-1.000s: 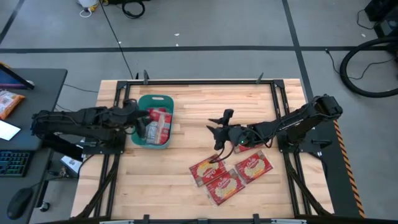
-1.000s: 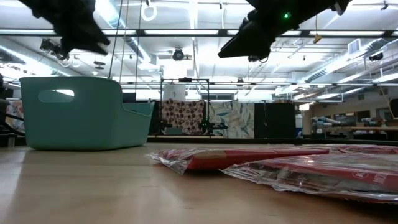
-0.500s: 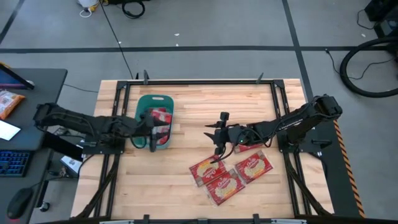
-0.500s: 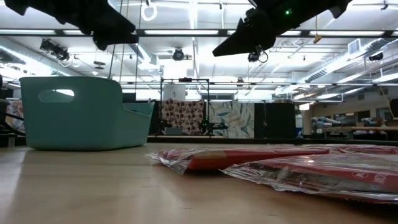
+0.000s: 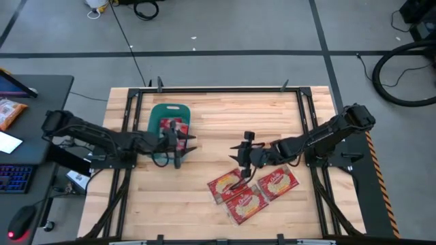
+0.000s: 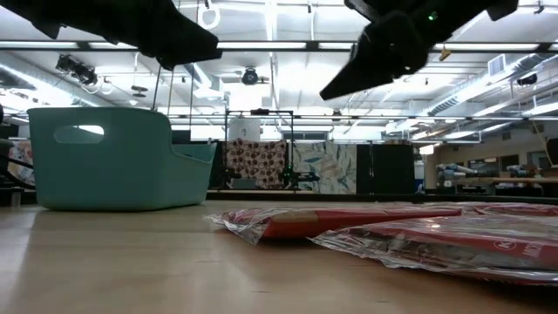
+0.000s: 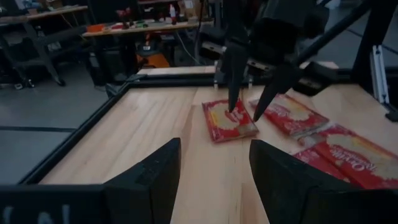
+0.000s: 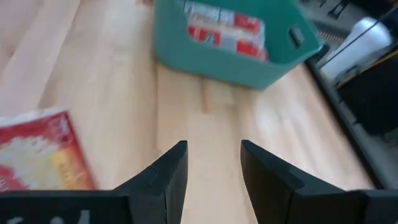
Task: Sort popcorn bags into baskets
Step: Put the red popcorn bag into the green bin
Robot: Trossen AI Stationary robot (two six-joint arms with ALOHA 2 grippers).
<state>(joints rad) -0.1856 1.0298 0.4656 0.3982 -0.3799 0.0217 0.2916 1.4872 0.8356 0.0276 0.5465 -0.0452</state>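
The teal basket [image 5: 167, 113] stands at the table's left with red popcorn bags [image 8: 224, 23] lying in it; it also shows in the low view [image 6: 113, 157]. Three bags [image 5: 228, 185] [image 5: 246, 204] [image 5: 278, 180] lie flat on the table near the front, and another [image 5: 271, 162] lies partly under my right arm. My left gripper [image 5: 187, 145] is open and empty just right of the basket, pointing at the bags. My right gripper [image 5: 238, 158] is open and empty above bare wood just behind the nearest bag [image 7: 229, 119], clear of it.
Bare wood lies between the basket and the bags. The two grippers face each other across this gap. A black metal frame [image 5: 218, 89] runs along the table's edges. A desk with a keyboard [image 5: 15, 178] stands off the table's left side.
My left gripper has gone from above the basket toward the table's right edge and now stands past the basket's right wall. My right gripper has shifted a little toward the near edge, toward the bags.
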